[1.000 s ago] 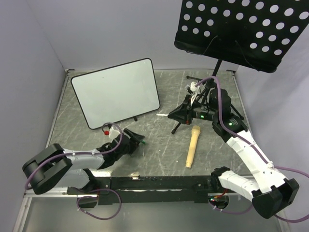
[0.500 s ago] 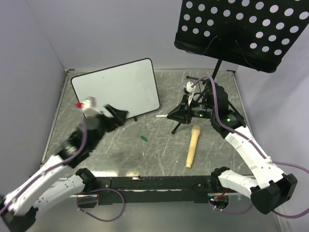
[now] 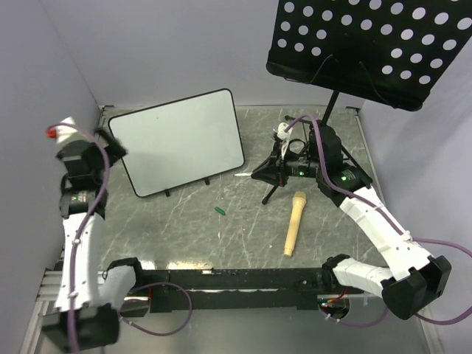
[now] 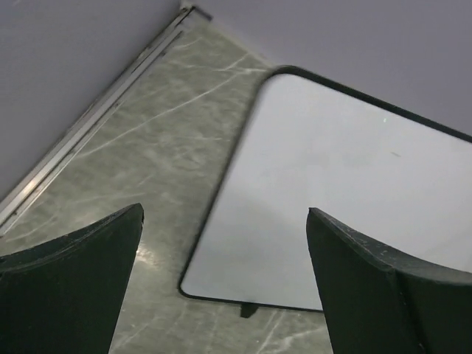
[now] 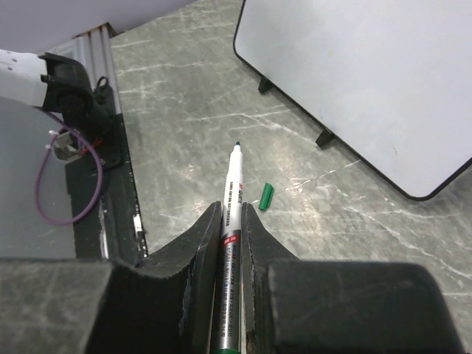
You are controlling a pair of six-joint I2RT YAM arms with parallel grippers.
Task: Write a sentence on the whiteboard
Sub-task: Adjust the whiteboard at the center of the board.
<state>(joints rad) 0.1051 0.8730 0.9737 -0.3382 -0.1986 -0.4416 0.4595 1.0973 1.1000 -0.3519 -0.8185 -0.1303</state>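
The whiteboard stands tilted at the back left on small black feet. Its face is blank and no sentence shows on it. My left gripper is raised at the far left, just off the board's left edge. In the left wrist view the left gripper is open and empty above the board's corner. My right gripper is shut on a white marker with a bare dark tip. The marker points left toward the board, well apart from it. A green cap lies on the table.
A black perforated music stand rises at the back right, its tripod foot beside my right gripper. A beige microphone lies on the table right of centre. The green cap lies below the marker's tip. Grey walls close the left and back.
My left gripper opened and left the green cap on the table. The left arm then swung up to the far left. My right gripper edged left with the marker.
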